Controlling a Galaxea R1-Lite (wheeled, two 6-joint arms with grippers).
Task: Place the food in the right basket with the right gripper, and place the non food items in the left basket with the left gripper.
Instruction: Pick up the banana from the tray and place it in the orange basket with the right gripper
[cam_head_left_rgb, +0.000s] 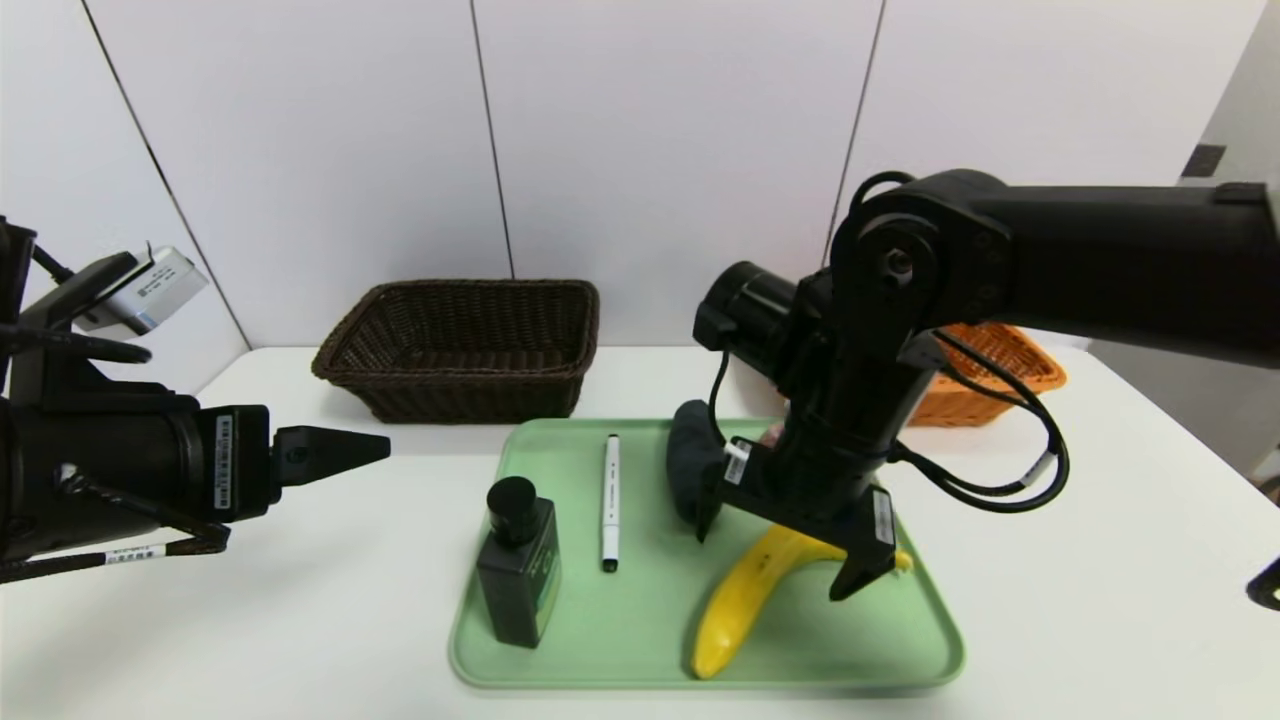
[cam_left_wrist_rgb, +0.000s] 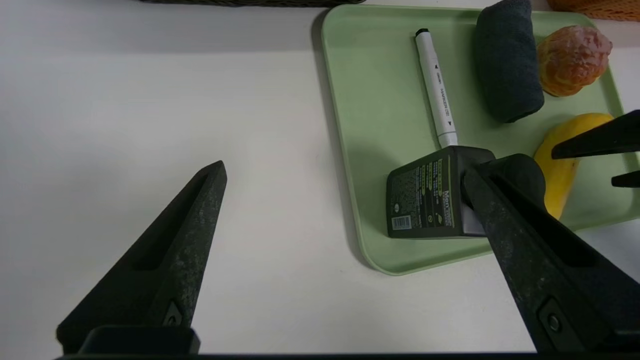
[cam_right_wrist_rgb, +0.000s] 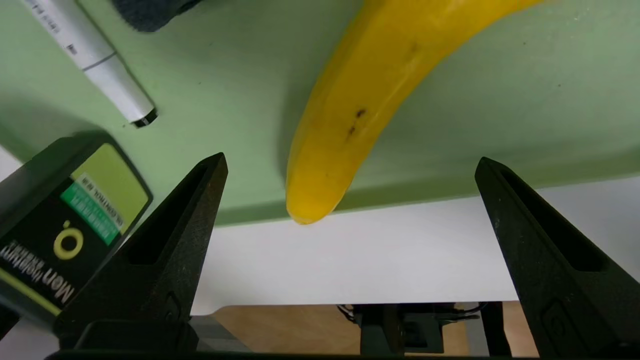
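Left of the green tray (cam_head_left_rgb: 620, 640), the left gripper (cam_head_left_rgb: 385, 447) hangs with fingers apart. The dark brown basket (cam_head_left_rgb: 455, 400) sits behind the tray's left part. On the tray stands the bottle (cam_head_left_rgb: 520, 580); the banana (cam_head_left_rgb: 740, 600) lies there beneath the right gripper (cam_head_left_rgb: 768, 568), fingers apart too.

Head view: set back and above, facing forward and down over the whole green tray (cam_head_left_rgb: 620, 640). Both wrist views look down from closer, sharing the bottle (cam_head_left_rgb: 518, 565) and banana (cam_head_left_rgb: 745, 605).

white table (cam_head_left_rgb: 330, 620): green tray (cam_head_left_rgb: 620, 640), two baskets (cam_head_left_rgb: 480, 395)
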